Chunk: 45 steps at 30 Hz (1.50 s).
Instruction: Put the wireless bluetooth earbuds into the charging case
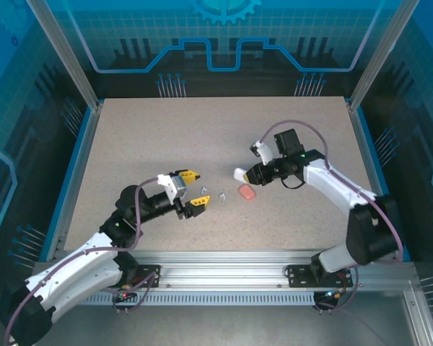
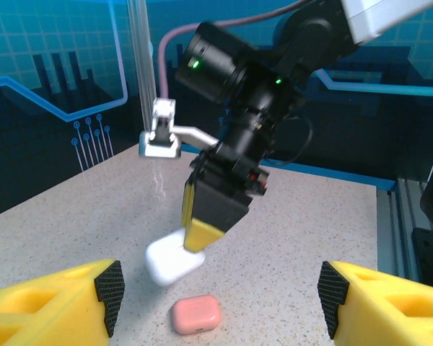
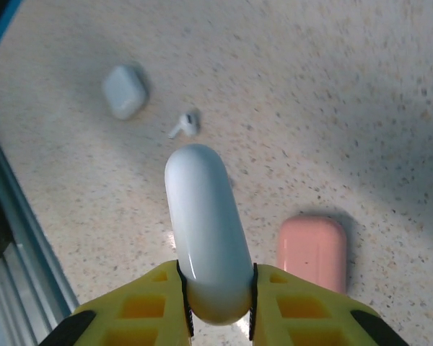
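The white case (image 3: 206, 216) is smooth and round, and the right pincer (image 3: 216, 292) grips it only at one end. So it could slip out, or twist and fall. It is well above the table (image 3: 361, 86), and does not touch it. The pink case (image 3: 312, 249) sits lower down, so a wrong move down could bump that one away. One tiny white earbud (image 3: 184, 125) lies on the table beyond the tip of the white case, not touching it. A knock could send it skidding off. The white case looks closed to me, so no bud can go in yet. The right pincer is squeezed tight on the white case, pressing on both its sides. The left pincer (image 1: 196, 189) is wide apart and holds nothing; it hangs near the buds, touching nothing I can see
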Each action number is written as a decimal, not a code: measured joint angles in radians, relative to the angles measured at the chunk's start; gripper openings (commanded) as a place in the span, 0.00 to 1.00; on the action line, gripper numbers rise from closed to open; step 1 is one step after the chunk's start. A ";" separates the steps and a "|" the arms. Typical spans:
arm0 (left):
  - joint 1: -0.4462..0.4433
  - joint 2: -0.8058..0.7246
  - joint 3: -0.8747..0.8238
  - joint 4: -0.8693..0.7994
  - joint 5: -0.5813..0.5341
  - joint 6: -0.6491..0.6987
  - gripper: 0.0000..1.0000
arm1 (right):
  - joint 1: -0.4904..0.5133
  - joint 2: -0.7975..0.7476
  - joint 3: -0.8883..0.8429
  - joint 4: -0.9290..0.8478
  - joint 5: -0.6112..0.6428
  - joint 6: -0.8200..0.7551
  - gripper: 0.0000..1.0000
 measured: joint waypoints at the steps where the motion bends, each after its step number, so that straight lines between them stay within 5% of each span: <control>1: 0.000 -0.002 0.000 -0.005 -0.002 0.000 0.74 | 0.000 0.048 0.019 0.000 0.003 0.000 0.21; 8: 0.000 -0.002 0.000 -0.026 -0.008 0.000 0.74 | 0.000 0.307 0.161 0.023 0.001 0.019 0.19; 17: 0.000 -0.011 0.000 -0.050 -0.036 0.000 0.74 | 0.000 0.446 0.250 0.033 -0.002 0.026 0.23; 27: 0.000 -0.006 0.000 -0.063 -0.115 -0.001 0.75 | 0.001 0.472 0.282 -0.001 0.037 0.026 0.53; 36: 0.006 0.024 0.005 -0.090 -0.213 -0.023 0.77 | 0.015 0.436 0.316 -0.089 0.185 0.005 0.66; 45: 0.238 0.035 0.065 -0.192 -0.255 -0.181 0.91 | 0.159 0.340 0.398 -0.181 0.436 -0.012 0.75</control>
